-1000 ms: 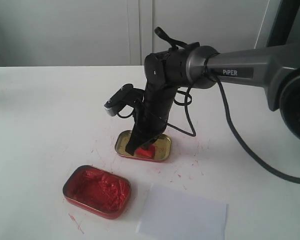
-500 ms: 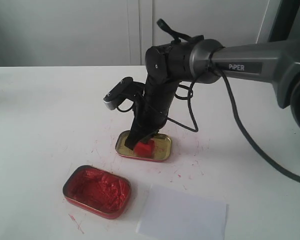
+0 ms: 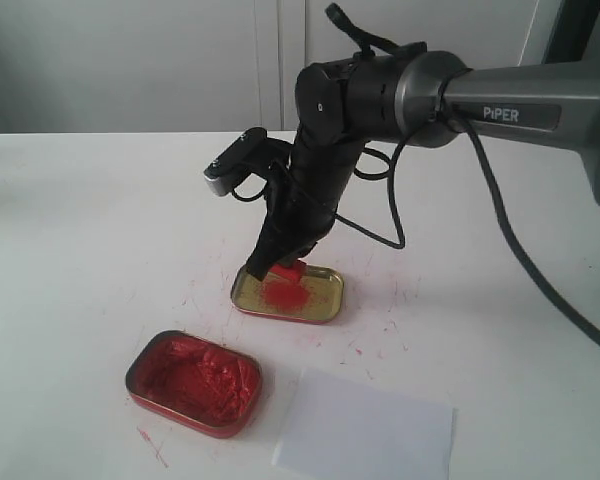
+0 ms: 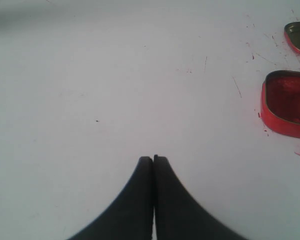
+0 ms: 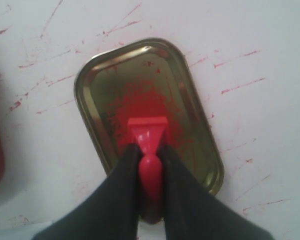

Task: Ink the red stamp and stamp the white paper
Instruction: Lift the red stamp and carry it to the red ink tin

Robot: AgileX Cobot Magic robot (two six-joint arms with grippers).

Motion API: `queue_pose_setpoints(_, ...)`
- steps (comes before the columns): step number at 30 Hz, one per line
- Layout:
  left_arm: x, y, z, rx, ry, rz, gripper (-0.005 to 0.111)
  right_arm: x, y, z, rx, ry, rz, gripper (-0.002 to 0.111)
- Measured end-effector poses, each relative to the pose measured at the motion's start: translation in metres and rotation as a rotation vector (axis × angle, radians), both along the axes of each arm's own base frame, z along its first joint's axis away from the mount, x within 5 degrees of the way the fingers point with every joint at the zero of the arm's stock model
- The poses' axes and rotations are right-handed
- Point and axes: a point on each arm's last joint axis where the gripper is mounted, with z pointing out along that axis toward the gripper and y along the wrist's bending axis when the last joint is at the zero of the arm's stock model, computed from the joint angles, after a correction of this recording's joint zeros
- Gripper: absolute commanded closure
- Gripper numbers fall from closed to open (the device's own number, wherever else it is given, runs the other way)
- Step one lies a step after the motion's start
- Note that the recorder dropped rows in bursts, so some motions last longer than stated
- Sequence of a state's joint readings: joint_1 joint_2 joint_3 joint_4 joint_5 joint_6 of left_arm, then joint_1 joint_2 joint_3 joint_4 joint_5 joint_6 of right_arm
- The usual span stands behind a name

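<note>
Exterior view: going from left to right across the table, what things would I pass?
Red-filled ink tin → gold tin → white paper. I left out the red stamp, pinched in the right tool: it hangs directly over the gold tin, so it has no place of its own in the order.

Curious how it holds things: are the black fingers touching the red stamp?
Touching. Right wrist view: fingers of the right gripper press against both sides of the red stamp.

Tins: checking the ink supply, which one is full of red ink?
The red tin beside the white paper; the gold tin under the claw holds only a smear.
</note>
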State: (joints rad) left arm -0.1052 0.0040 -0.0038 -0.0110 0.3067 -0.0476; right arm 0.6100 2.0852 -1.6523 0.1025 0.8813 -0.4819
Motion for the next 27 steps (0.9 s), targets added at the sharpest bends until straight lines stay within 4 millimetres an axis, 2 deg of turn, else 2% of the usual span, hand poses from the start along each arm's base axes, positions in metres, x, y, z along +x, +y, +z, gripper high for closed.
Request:
queue_pose_setpoints(8, 0.0, 0.0, 0.0, 0.0, 0.0, 0.0, 0.107, -0.008, 0.0, 0.018, 0.011, -0.008, 0.003, 0.108)
queue_pose_setpoints(11, 0.0, 0.0, 0.0, 0.0, 0.0, 0.0, 0.107, -0.015, 0.006, 0.022, 0.012, 0.001, 0.009, 0.108)
queue_pose_setpoints(20, 0.0, 0.0, 0.0, 0.0, 0.0, 0.0, 0.107, -0.05, 0.035, 0.032, 0.025, 0.061, -0.008, 0.108)
queue_pose_setpoints(27, 0.0, 0.0, 0.0, 0.0, 0.0, 0.0, 0.107, -0.082, 0.061, 0.031, 0.014, 0.11, 0.014, 0.108)
